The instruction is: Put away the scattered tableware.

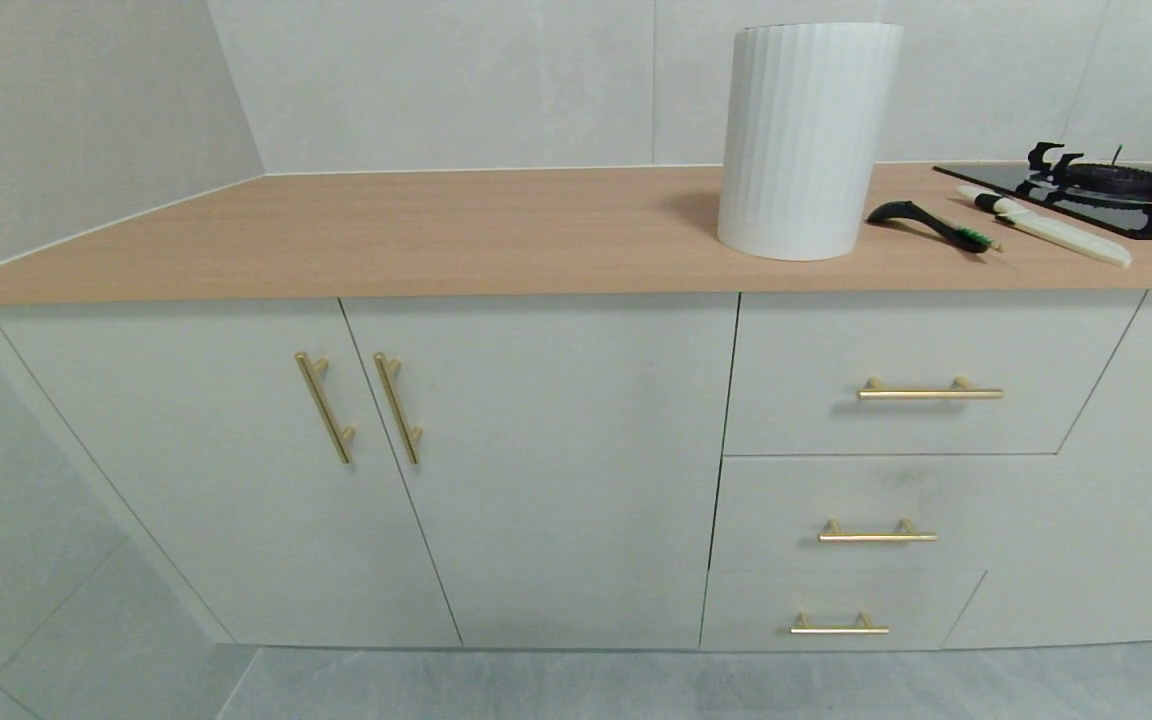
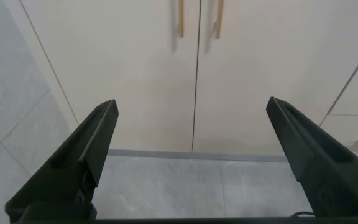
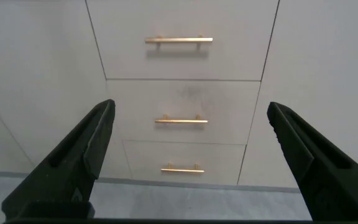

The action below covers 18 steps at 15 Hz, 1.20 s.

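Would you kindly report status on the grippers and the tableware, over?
Left gripper, right gripper: jaws open, empty, facing the cabinet fronts. Black-handled utensil and white knife lie on the counter by the hob. White canister stands beside them.

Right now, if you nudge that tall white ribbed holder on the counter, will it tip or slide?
The ribbed holder stands on a broad flat base, so pushed low it likely slides; pushed near the top it might tip. Its ribs probably aid grip.

Stove (image 1: pixel 1108 182) partly beyond right edge
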Motion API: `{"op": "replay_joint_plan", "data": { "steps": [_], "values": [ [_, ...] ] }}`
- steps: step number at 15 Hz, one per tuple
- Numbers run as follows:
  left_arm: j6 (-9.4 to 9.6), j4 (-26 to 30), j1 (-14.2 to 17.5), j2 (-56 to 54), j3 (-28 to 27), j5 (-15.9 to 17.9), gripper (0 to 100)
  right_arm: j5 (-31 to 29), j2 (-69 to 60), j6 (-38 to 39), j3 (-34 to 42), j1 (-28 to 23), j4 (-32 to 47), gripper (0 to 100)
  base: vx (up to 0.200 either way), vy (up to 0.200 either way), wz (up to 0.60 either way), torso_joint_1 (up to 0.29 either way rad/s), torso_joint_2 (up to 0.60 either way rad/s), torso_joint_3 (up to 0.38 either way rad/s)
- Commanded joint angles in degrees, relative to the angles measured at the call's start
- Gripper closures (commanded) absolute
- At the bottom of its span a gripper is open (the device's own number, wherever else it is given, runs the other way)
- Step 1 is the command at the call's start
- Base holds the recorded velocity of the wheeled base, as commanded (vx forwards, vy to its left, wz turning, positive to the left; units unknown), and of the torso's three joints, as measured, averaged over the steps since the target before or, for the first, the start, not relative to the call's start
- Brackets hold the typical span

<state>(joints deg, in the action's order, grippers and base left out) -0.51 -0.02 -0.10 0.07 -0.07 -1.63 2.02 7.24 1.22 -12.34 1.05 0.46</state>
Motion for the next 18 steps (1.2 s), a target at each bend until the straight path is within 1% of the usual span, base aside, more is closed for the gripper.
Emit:
{"op": "replay_joint_plan", "data": {
  "steps": [1, 2, 3, 4, 6, 7, 10, 12, 13, 15, 16, 18],
  "values": [
    [-0.02, -0.1, 0.0, 0.0, 0.1, 0.0, 0, 0.5, 28.4, -2.3, -9.8, 1.5, 0.6, 0, 0.0, 0.0, 0.0, 0.0, 0.0, 0.0],
    [-0.02, -0.1, 0.0, 0.0, 0.1, 0.0, 0, 0.5, 35.1, -3.7, -11.0, 1.5, 0.5, 0, 0.0, 0.0, 0.0, 0.0, 0.0, 0.0],
    [-0.02, -0.1, 0.0, 0.0, 0.1, 0.0, 0, 0.5, 35.1, -3.7, -11.0, 1.5, 0.5, 0, 0.0, 0.0, 0.0, 0.0, 0.0, 0.0],
    [-0.1, -0.1, 0.0, 0.0, 0.1, 0.0, 0, 0.4, 51.4, -4.0, -13.7, 2.2, -1.8, 0, 0.0, 0.0, 0.0, 0.0, 0.0, 0.0],
    [-0.02, -0.1, 0.0, 0.0, 0.0, 0.0, 0, 0.3, 67.4, -4.0, -17.9, 2.6, -6.4, 0, 0.0, 0.0, 0.0, 0.0, 0.0, 0.0],
    [-0.1, 0.0, 0.0, 0.0, 0.1, 0.0, 0, 0.0, 74.7, -3.9, -20.3, 2.8, -7.1, 0, 0.0, 0.0, 0.0, 0.0, 0.0, 0.0],
    [-0.02, -0.1, 0.0, 0.0, 0.1, 0.0, 0, 0.0, 89.2, -3.7, -26.2, 4.1, -7.3, 0, 0.0, 0.0, 0.0, 0.0, 0.0, 0.0],
    [-0.02, -0.1, 0.0, 0.0, 0.1, 0.0, 0, -0.1, 96.7, -3.7, -28.1, 4.2, -10.3, 0, 0.0, 0.0, 0.0, 0.0, 0.0, 0.0],
    [-0.02, -0.1, 0.0, 0.0, 0.0, 0.0, 0, -0.3, 99.3, -3.7, -28.0, 4.1, -12.8, 0, 0.0, 0.0, 0.0, 0.0, 0.0, 0.0],
    [-0.02, -0.1, 0.0, 0.0, 0.0, 0.0, 0, -1.7, 105.4, -3.3, -26.0, 4.1, -23.8, 0, 0.0, 0.0, 0.0, 0.0, 0.0, 0.0],
    [-0.02, -0.1, 0.0, 0.0, 0.1, 0.0, 0, -2.7, 108.4, -3.1, -24.8, 4.1, -30.7, 0, 0.0, 0.0, 0.0, 0.0, 0.0, 0.0],
    [-0.02, 0.0, 0.0, 0.0, 0.1, 0.0, 0, -4.4, 112.5, -3.1, -23.6, 4.0, -40.7, 0, 0.0, 0.0, 0.0, 0.0, 0.0, 0.0]
  ]
}}
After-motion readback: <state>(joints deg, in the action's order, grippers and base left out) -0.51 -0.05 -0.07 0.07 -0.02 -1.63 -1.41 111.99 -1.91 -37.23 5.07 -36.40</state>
